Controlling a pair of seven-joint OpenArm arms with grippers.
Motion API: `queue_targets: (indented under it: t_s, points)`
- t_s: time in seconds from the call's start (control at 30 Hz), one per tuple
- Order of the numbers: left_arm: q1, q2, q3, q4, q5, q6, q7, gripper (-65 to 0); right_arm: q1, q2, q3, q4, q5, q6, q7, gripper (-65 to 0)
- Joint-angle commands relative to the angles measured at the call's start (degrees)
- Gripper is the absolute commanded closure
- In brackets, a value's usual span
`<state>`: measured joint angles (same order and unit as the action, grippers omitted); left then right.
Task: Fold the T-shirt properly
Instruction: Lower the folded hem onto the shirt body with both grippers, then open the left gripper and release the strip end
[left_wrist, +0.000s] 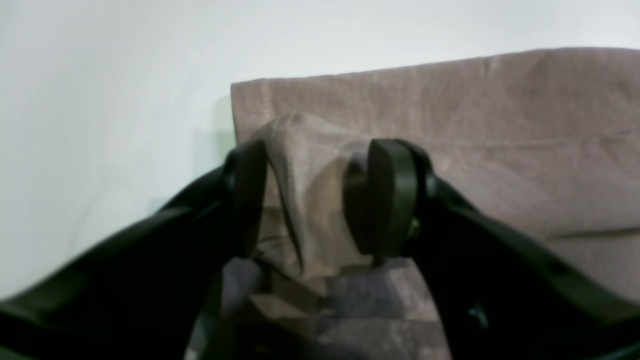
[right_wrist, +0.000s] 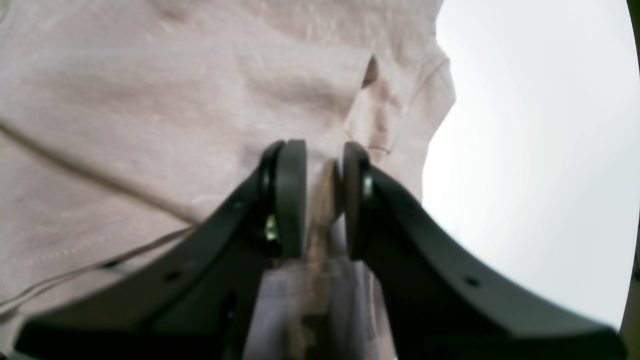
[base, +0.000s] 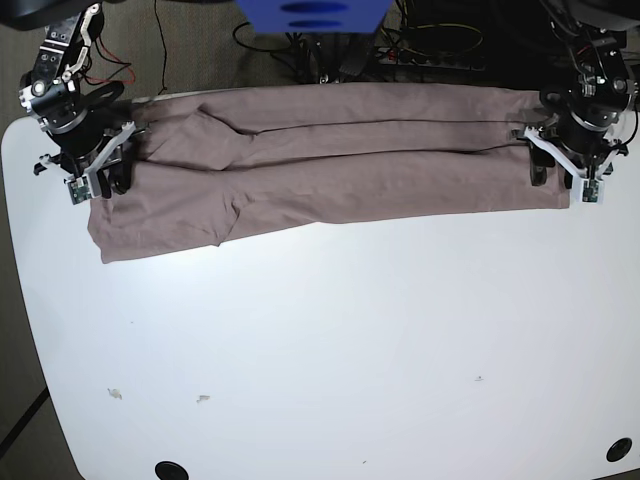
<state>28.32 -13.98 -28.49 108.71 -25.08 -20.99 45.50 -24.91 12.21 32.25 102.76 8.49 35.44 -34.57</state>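
Along the counter's (base: 320, 380) far edge: T-shirt (base: 330, 180), folded into a long band. Right gripper (right_wrist: 324, 200) fingers pinch one end; left gripper (left_wrist: 315, 200) fingers stand apart around the other.

A white table (base: 330, 350) carries the mauve T-shirt (base: 330, 180) — folded into a long band along its far edge.

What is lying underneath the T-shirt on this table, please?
The T-shirt lies in a long folded band on the white table. Only the bare tabletop shows around it; anything beneath the fabric is hidden.
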Motion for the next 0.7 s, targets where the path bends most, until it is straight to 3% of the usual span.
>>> queue_targets:
  t_s: [0.0, 0.17, 0.67]
  points:
    - [-0.67, -1.18, -0.21, 0.03, 0.02, 0.52, -0.51, -35.9, 0.13, 0.61, 0.13, 0.72, 0.25, 0.18, 1.23, -12.9]
    - [-2.2, -1.83, 0.26, -2.4, 0.28, 0.9, 0.21, -38.6, 0.44, 0.52, -0.14, -0.26, 0.13, 0.21, 1.24, -12.5]
    - [-4.08, -0.51, 1.91, -6.17, 0.44, 0.38, 0.79, -31.7, 1.24, 0.28, -0.35, -2.67, 0.12, 0.34, 1.09, -12.3]
